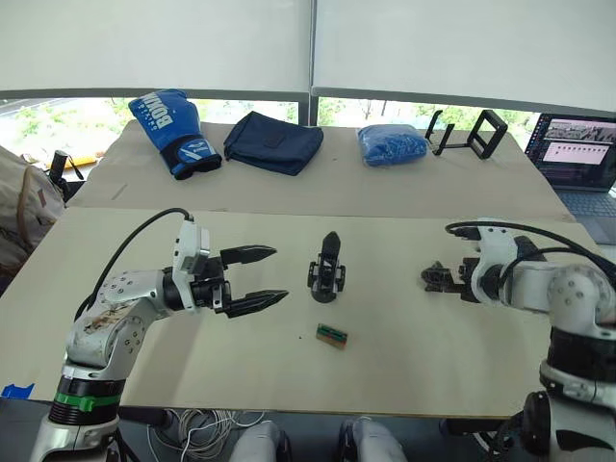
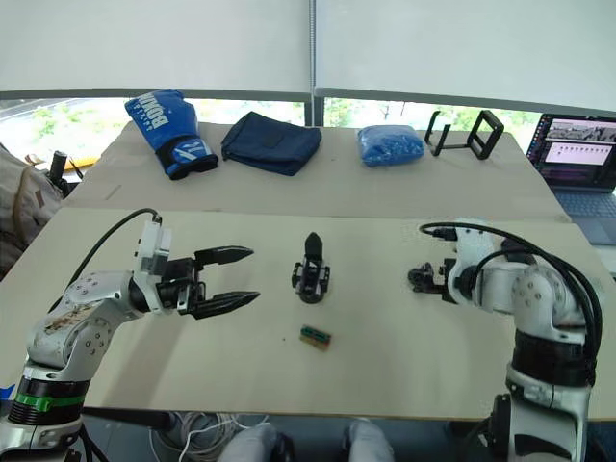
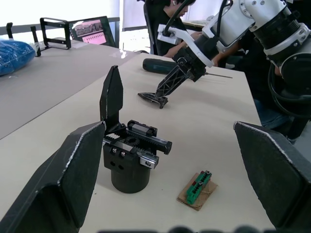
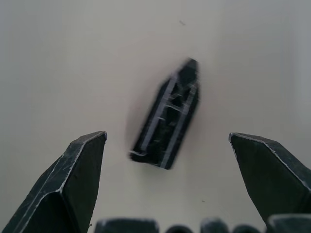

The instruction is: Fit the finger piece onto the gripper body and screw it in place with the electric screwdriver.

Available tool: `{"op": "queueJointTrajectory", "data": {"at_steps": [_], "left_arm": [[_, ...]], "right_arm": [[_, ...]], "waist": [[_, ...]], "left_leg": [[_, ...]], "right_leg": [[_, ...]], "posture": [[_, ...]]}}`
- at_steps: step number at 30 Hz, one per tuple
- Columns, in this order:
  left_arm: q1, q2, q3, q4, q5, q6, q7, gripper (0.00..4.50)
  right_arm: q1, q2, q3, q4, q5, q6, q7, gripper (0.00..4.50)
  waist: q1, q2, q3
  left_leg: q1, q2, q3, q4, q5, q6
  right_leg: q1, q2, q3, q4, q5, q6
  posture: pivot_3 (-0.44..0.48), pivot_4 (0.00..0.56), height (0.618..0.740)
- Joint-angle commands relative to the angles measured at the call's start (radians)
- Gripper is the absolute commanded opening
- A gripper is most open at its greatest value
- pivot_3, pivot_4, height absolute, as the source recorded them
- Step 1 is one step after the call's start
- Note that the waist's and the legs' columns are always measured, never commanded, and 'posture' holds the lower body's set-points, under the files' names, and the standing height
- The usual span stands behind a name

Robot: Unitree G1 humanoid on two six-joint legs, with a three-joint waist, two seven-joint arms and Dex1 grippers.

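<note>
Pickup stage: nothing gripped yet, finger piece not yet fitted. Right gripper point(image 4: 165, 187) points down at the table point(image 1: 404, 366), fingers spread wide; finger piece point(image 4: 167, 116) lies flat on the table between and just ahead of the fingertips, pointed end away from the gripper, touching neither finger. Left gripper point(image 1: 262, 277) hovers above the table, fingers apart, aimed toward the gripper body point(image 1: 327, 269); body stands upright on its round base just ahead of its tips, well apart from the right gripper. Small green-and-brown block point(image 1: 331, 335) lies near the body's base, on the side nearer the robot. Electric screwdriver point(image 3: 163, 65) lies on the table beyond the right gripper, untouched. Next move, judging: right gripper lowers and closes across the piece's sides; piece lies skewed to the fingers, so a wrist turn is likely needed first. Left should steady the body.
</note>
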Motion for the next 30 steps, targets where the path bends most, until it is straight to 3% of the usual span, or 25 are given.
{"op": "queueJointTrajectory", "data": {"at_steps": [1, 10, 24, 30], "left_arm": [[0.008, 0.001, 0.006, -0.059, -0.021, -0.002, 0.010, 4.46], [0.069, 0.007, 0.023, -0.117, -0.036, -0.001, 0.047, 4.46], [0.110, -0.003, 0.014, -0.161, -0.041, -0.010, 0.082, 4.46], [0.115, -0.012, 0.007, -0.176, -0.040, -0.010, 0.096, 4.50]], "right_arm": [[-0.098, -0.004, -0.006, 0.125, 0.018, 0.008, -0.061, 4.50], [-0.272, 0.080, 0.009, 0.364, -0.004, 0.008, -0.182, 4.50], [-0.194, 0.063, 0.190, 0.376, 0.252, 0.008, -0.347, 4.50], [-0.152, 0.054, 0.209, 0.384, 0.423, 0.008, -0.477, 2.65]], "waist": [[-0.006, 0.000, 0.000], [-0.023, 0.000, 0.000], [-0.025, 0.000, 0.000], [-0.025, -0.003, -0.002]], "left_leg": [[0.000, 0.000, 0.000, 0.000, 0.000, 0.000], [0.002, 0.002, 0.001, -0.001, 0.002, -0.003], [0.003, 0.003, 0.000, -0.001, 0.002, -0.003], [0.004, 0.004, 0.000, -0.002, 0.002, -0.004]], "right_leg": [[0.000, 0.000, 0.001, 0.000, 0.000, 0.000], [0.000, 0.002, 0.002, 0.002, 0.000, 0.001], [0.001, 0.003, 0.001, 0.001, 0.000, 0.001], [0.002, 0.003, 0.001, 0.001, 0.000, 0.001]], "posture": [[0.000, 0.150, 0.740], [0.000, 0.150, 0.740], [0.000, 0.150, 0.740], [0.000, 0.150, 0.740]]}}
